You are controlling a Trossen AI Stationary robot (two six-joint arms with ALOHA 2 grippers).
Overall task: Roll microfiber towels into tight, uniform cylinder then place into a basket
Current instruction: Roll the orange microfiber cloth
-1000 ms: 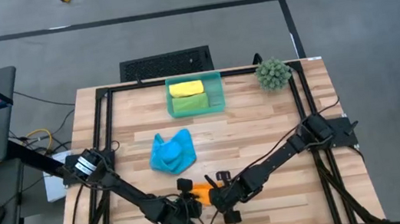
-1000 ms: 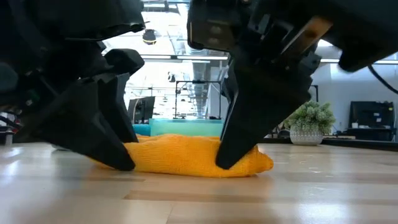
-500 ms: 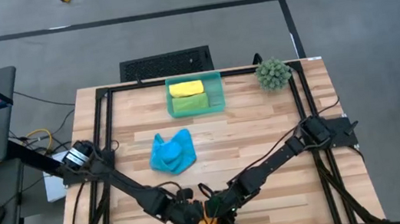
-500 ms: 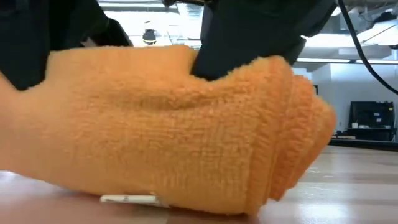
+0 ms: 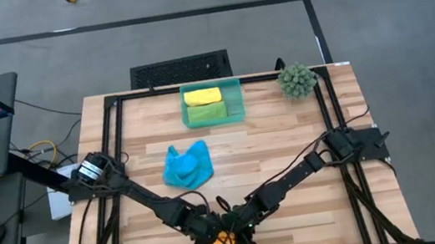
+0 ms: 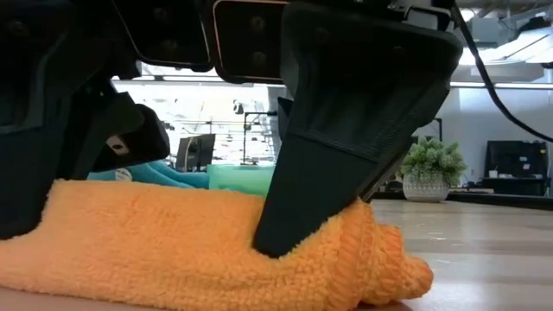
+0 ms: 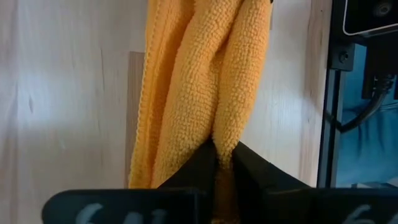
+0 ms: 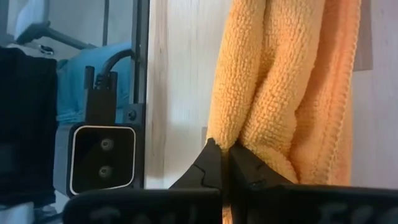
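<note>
The orange towel [image 6: 207, 250] lies as a loose, bunched roll on the table's near edge; only a scrap of it [image 5: 225, 239] shows in the high view between the arms. My left gripper [image 5: 209, 239] and my right gripper [image 5: 239, 235] are side by side on it, both shut on it. The sky blue towel [image 5: 185, 167] lies crumpled at mid-table. The teal basket [image 5: 236, 94] at the far middle holds the yellow roll [image 5: 202, 96] and the green roll [image 5: 208, 113]. My left gripper [image 7: 224, 148] pinches a raised fold of the orange towel [image 7: 225, 127] between its two fingertips, coming from above and slanting down. The towel lies on the table. My right gripper [image 8: 224, 147] pinches a raised fold of the orange towel [image 8: 239, 127] between its two fingertips, from above, slanting down [image 6: 328, 173]. The towel's right end [image 6: 397, 268] rests on the table beyond the fingers.
A spiky green plant ball [image 5: 297, 80] stands at the far right corner. The black frame rail [image 7: 333, 93] runs along the table's near edge, close to the towel. Bare wood [image 5: 287, 138] lies between the blue towel and the right arm.
Both grippers have gone toward the table's near edge, staying shut on the orange towel. The towel has come with them, nearer to the low camera, and now lies on the table by the near edge.
</note>
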